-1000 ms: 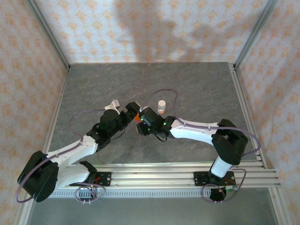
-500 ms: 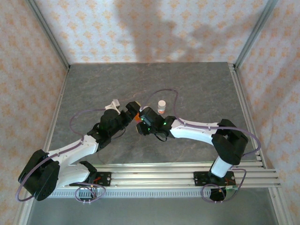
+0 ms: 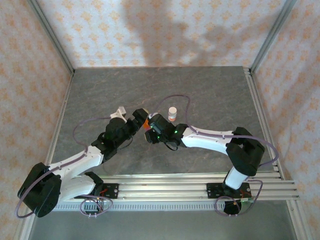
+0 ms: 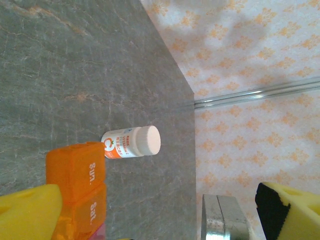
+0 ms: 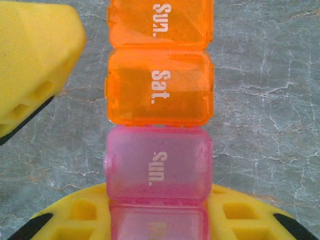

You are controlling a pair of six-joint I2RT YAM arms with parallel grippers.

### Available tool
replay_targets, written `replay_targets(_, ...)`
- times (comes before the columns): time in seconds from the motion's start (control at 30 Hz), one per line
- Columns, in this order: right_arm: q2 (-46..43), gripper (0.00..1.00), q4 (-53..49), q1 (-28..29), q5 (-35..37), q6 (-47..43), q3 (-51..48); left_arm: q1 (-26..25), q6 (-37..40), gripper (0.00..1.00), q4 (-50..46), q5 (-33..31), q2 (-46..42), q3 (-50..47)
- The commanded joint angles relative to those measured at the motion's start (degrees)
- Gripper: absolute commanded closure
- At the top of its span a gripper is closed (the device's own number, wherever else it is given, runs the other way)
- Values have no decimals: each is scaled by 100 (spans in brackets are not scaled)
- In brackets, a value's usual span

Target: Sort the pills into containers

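The containers [image 5: 159, 95], a strip of orange and pink cells, are held above the middle of the grey, stone-veined worktop [image 3: 210, 95]. The right gripper [image 5: 159, 222] clamps the pink end between its yellow pads. The left gripper [image 4: 160, 212] gapes wide, one pad [image 4: 27, 212] just beside the orange end. A white bottle [image 4: 131, 142] stands upright nearby, toward the far edge. Orange-flowered wallpaper [image 3: 165, 30] backs the worktop.

Bottle [image 4: 131, 142] on table [image 4: 75, 50], behind-right of containers [image 5: 159, 95].
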Motion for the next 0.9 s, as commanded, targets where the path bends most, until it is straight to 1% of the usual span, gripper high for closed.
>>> replay_targets(0.0,-169,70,153,-6,10,100,-22,-32,139,2,-81,-164,-59,-18)
replay_targets(0.57,-109,70,231,0,-137,132,-48,-43,95,2,203,-83,294,124)
replay_targets(0.87,15,70,231,0,-87,135,-74,-100,92,2,173,-93,265,222)
